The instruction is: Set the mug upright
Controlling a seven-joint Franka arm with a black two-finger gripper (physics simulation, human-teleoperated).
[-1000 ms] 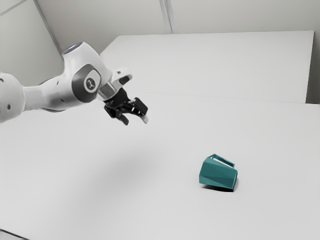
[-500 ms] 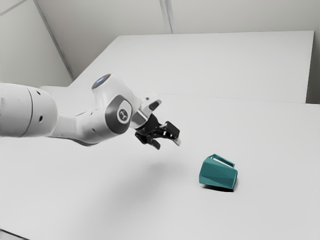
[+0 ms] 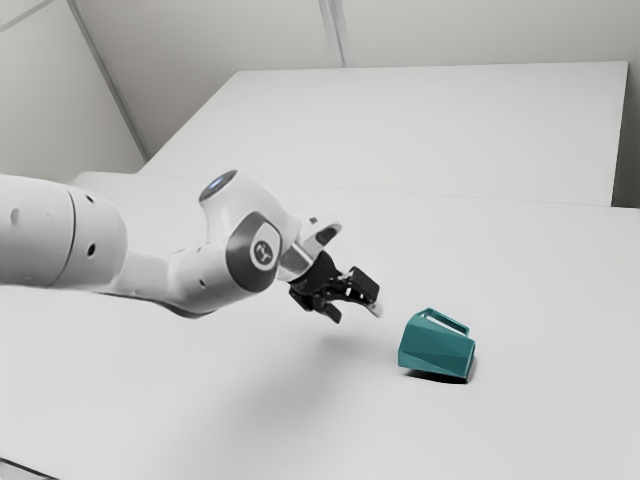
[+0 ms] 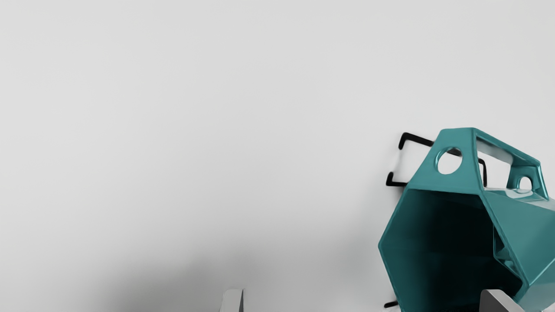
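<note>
The teal faceted mug [image 3: 436,348] lies on its side on the white table, handle up, in the exterior view. Just above it and toward the exterior view's left hangs my gripper [image 3: 357,313], apart from the mug. In the wrist view the gripper [image 4: 362,301] is open, its two fingertips wide apart. The mug [image 4: 520,229] faces the camera with its dark hollow mouth, and one fingertip overlaps the lower part of that mouth in the picture. Part of the mug runs out of the wrist view.
Around the mug lies the white table [image 3: 200,400]. Thin black bracket-shaped marks [image 4: 418,139] show behind the mug's handle in the wrist view. A dark line crosses the near left corner of the exterior view.
The arm has moved down and toward the exterior view's right, bringing my gripper much closer to the mug. The mug has not moved.
</note>
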